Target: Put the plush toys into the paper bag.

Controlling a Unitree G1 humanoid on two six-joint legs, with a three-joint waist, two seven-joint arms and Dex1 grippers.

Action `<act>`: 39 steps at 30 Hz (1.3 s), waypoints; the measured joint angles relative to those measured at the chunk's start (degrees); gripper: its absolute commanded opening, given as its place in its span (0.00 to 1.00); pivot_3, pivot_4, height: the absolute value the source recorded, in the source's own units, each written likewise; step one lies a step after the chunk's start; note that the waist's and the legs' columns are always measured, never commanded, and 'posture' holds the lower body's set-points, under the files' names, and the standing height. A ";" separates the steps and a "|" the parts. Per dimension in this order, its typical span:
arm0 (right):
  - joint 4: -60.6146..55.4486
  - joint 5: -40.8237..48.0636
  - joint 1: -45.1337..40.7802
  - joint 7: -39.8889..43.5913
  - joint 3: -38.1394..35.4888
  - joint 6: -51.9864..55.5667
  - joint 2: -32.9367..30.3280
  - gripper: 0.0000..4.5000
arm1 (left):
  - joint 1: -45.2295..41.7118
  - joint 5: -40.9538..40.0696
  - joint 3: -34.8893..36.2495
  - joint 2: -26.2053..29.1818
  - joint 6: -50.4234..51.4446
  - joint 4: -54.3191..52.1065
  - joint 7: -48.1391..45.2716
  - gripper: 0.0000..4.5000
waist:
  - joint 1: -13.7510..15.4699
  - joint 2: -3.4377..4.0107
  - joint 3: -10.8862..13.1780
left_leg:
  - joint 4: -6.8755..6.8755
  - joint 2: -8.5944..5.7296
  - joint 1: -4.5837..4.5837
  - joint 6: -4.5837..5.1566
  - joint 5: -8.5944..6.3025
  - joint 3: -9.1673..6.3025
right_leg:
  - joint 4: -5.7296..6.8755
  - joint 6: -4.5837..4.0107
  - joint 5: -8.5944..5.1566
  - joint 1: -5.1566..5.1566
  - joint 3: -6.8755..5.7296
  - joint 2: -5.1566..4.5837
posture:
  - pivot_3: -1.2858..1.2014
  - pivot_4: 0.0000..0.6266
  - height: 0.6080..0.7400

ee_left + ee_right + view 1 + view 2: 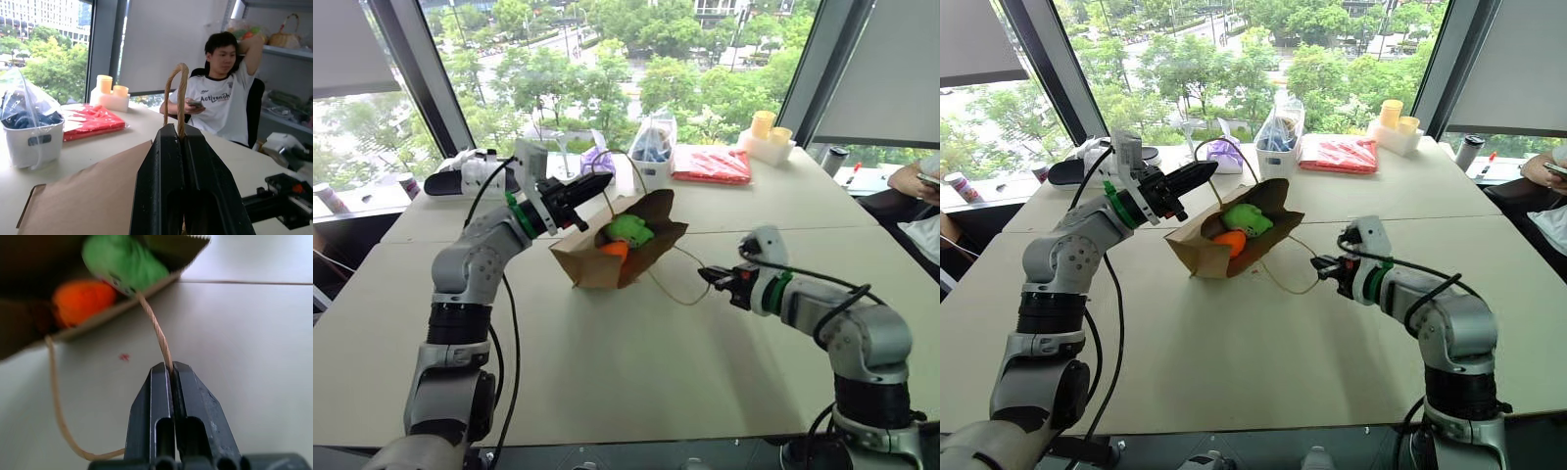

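With both plush toys, the lime-green toy (628, 230) and the orange-red toy (615, 250), already inside the paper bag (607, 262) (mid-bench, mouth tipped open), the left hand (599, 183) and right hand (707, 276) each pinch a loop handle, so next should come lifting it upright.

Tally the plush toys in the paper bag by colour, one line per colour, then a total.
Rounded lime-green plush toy: 1
Smaller orange-red plush toy: 1
Total: 2, both lying inside the open mouth of the brown kraft paper bag.
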 measured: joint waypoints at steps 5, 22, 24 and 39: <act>-0.56 4.41 -9.12 -2.06 -5.69 9.80 -1.30 0.01 | -0.01 -2.34 0.20 -0.75 1.71 -2.26 1.14 0.00 | 0.01 0.00 0.00 | -0.02 0.01 -0.01 0.01 0.00 -0.02 | 0.01 0.00 0.00 -0.01 -0.02 0.00 | 0.52 0.24 1.00; 5.99 6.12 -20.80 -6.85 -11.78 16.06 1.96 0.01 | 10.13 -6.40 1.31 0.24 7.17 -11.73 6.17 0.00 | -0.18 0.02 -0.01 | -0.04 0.01 -0.08 0.00 0.00 0.04 | 0.07 -0.01 0.00 -0.15 0.02 -0.02 | 0.52 0.24 1.00; 5.94 6.13 -20.15 -6.84 -10.96 15.81 2.09 0.01 | 11.66 -5.48 1.02 0.68 6.90 -12.59 6.32 0.00 | -0.17 0.02 -0.01 | -0.04 0.01 -0.07 0.01 0.00 0.04 | 0.06 -0.01 0.00 -0.14 0.02 -0.02 | 0.52 0.24 1.00; 3.91 9.27 -12.18 -4.08 -5.39 10.68 -0.07 0.55 | 14.72 -2.36 -1.04 1.07 6.25 -13.20 6.26 0.64 | -0.11 0.02 -0.01 | -0.04 0.01 -0.09 0.02 -0.01 0.04 | 0.04 -0.01 0.00 -0.13 0.01 -0.01 | 0.52 0.24 1.00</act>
